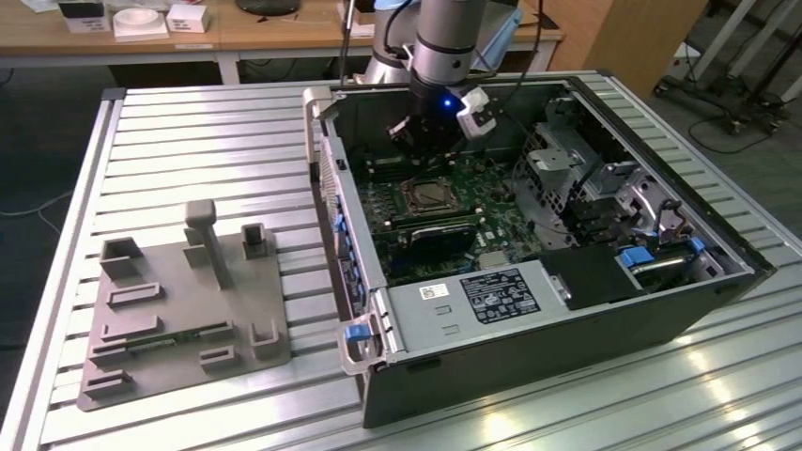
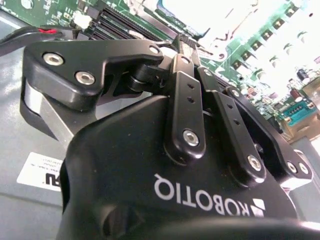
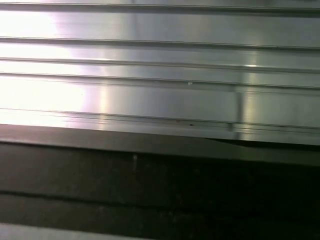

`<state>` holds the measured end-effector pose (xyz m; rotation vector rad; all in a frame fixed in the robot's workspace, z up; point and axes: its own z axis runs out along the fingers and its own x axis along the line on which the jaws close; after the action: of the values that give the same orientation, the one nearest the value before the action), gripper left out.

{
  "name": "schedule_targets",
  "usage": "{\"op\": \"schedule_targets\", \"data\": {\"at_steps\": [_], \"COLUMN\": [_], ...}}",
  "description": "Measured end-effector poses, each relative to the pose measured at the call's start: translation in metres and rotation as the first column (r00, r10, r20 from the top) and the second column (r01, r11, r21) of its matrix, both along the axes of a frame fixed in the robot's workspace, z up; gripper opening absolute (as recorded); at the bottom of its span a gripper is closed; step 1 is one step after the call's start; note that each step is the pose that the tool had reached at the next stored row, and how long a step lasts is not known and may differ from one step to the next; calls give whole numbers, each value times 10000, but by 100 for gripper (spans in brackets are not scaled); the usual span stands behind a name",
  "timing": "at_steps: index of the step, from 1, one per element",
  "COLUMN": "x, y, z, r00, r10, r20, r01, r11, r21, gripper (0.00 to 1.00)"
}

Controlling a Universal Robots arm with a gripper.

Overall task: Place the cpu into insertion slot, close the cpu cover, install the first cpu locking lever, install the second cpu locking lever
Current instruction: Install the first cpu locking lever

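Cpu, the small flat square chip with the silver-grey metal top (image 1: pixel 433 195), is sitting in the square insertion slot with the silvery metal rim (image 1: pixel 408 188) on the green motherboard (image 1: pixel 495 221). In the exterior view you are seeing it inside the open black computer case (image 1: pixel 564 329), which is standing on the ribbed aluminium desk (image 1: pixel 188 141). Your black gripper (image 1: pixel 426 150) is hanging close over the board. The slot is lying just beside it, on the side nearer that camera and slightly lower.

In the second wrist view the gripper (image 2: pixel 187 47) is drawn narrow, its tips all but meeting, and you are seeing nothing plainly between them. Just past the tips, bright metal around the slot is washing out in glare, with the motherboard (image 2: pixel 250 55) spreading round it. That closeness is not readable from outside.

In the first wrist view you are looking away from the work, at the desk's slats (image 3: pixel 160 65) and a dark band, probably the case's wall (image 3: pixel 160 175).
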<state>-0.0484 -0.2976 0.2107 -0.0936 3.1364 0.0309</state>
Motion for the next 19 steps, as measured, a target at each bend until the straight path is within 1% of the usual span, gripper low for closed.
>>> {"op": "schedule_targets", "data": {"at_steps": [5,11,19], "x": [30,80,85], "y": [3,8,10], "z": [-37,-49,-64], "r00": [10000,10000,10000], "r10": [0,0,-1], "r20": [-1,-1,-12], "r01": [0,0,1], "r11": [10000,10000,10000], "r21": [0,1,24], "gripper": [10,10,10]}}
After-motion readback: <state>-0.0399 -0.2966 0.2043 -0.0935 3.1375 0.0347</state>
